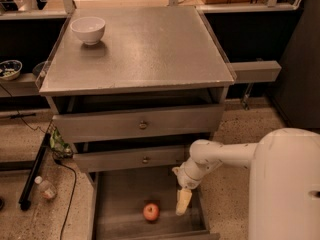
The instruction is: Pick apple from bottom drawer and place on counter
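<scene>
Smooth white rounded arm (222, 155), bulky white body (287, 184); pale yellowish gripper (183, 202) hangs over the bottom drawer (120, 206).
</scene>
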Tool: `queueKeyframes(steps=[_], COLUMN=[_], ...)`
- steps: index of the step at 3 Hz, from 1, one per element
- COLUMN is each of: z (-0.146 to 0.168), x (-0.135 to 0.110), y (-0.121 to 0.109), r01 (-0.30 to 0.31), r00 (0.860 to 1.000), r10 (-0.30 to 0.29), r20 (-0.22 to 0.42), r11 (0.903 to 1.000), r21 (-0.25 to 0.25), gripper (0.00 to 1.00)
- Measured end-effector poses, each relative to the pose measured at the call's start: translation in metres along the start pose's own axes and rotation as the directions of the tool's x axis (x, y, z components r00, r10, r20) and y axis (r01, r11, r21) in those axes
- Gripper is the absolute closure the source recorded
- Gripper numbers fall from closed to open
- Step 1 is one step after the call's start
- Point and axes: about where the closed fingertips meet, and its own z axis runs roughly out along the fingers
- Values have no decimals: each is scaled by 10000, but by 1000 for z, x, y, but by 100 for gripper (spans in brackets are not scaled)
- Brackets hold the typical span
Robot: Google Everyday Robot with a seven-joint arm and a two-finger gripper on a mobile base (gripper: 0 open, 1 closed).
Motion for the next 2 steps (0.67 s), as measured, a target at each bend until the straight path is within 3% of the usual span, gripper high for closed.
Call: queueKeyframes(steps=[1, 2], z=[0, 27], x=[0, 2], y=[0, 2], r01=[0, -158], r00=[10000, 9989], r10=[0, 158], r20=[2, 452], r11=[10000, 9999], r21=[0, -1], gripper=[0, 0])
